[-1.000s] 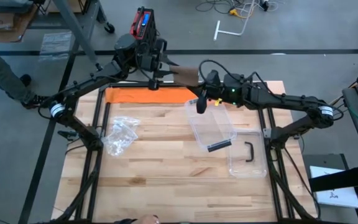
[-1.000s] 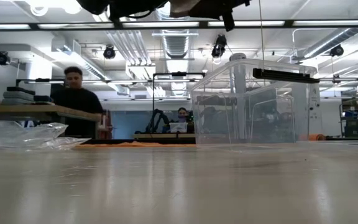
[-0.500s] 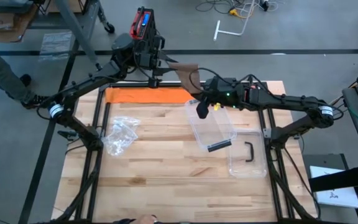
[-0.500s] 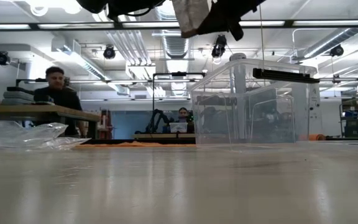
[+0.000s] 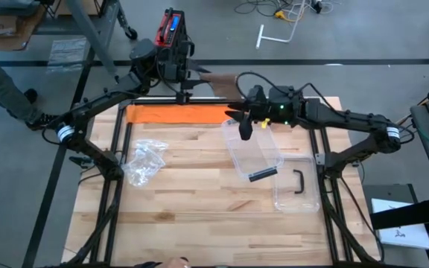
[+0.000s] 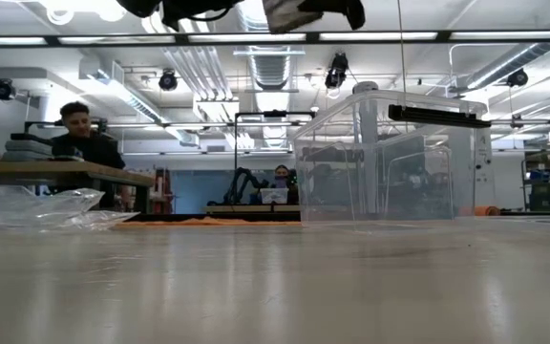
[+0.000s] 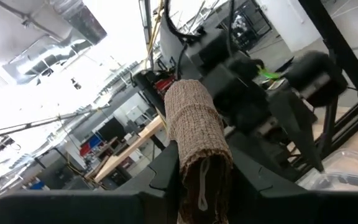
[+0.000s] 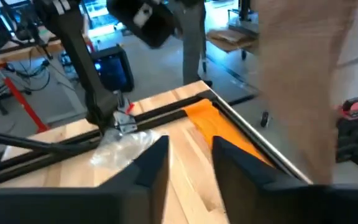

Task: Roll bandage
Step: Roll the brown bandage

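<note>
holding the tan woven elastic bandage roll (image 7: 194,134) up in the air at the far edge of the table, the left gripper (image 7: 197,180) is pinching its lower end between both fingers, with a loose flap hanging down by the pads. in the high view the bandage (image 5: 213,80) is showing as a brown strip running from the left gripper (image 5: 187,74) toward the right gripper (image 5: 243,119), above the flat orange mat (image 5: 177,113).

the right gripper's fingers (image 8: 151,163) are standing a little apart with nothing between them, and the cloth is passing blurred beside them, so it is probably not gripping.

judging by the weave, the bandage is looking light, soft and stretchy, likely to sag, twist or unwind if slack; it is not fragile, but the free tail may be slipping easily. taking hold across the full width near the free end, while the other arm is keeping the roll pinched, seems the safest choice.

for room, the clear plastic bin (image 5: 253,149) with its black handled lid (image 5: 296,184) is sitting just below the right gripper, and crinkled clear plastic bags (image 5: 144,160) are lying well apart on the left. open wooden table (image 5: 199,216) is lying nearer the front edge.
</note>
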### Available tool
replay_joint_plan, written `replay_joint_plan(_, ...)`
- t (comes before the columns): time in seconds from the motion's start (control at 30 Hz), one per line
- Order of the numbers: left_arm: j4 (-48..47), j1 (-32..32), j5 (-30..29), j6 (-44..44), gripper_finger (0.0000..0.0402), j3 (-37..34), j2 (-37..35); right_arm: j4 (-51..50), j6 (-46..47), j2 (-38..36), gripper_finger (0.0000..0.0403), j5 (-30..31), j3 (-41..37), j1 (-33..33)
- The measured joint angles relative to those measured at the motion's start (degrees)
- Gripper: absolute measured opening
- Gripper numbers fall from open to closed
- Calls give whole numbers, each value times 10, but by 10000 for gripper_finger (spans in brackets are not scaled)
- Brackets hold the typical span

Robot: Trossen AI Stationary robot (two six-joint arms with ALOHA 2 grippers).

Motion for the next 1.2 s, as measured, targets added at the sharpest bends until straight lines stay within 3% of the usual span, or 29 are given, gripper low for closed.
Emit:
replay_joint_plan(0.27, -5, 0, 16, 43, 74, 0, 0, -57, 8, -4, 244, -26, 88, 2)
replay_joint_plan(0.47, -29, 0, 17, 62, 74, 0, 0, -86, 17, -4, 284, -26, 137, 2)
replay_joint_plan(0.73, -39, 0, 11, 61, 73, 0, -1, -78, -30, -6, 289, -20, 193, -6)
replay_joint_plan(0.93, -50, 0, -28, 60, 68, 0, 0, -124, -91, -4, 272, 63, 234, -8)
replay_joint_plan(1.13, -49, 0, -28, 61, 75, 0, -1, -118, -185, -13, 256, 217, 251, -21)
replay_joint_plan(1.2, -50, 0, -28, 61, 73, 0, -1, -113, -191, -12, 251, 235, 247, -33)
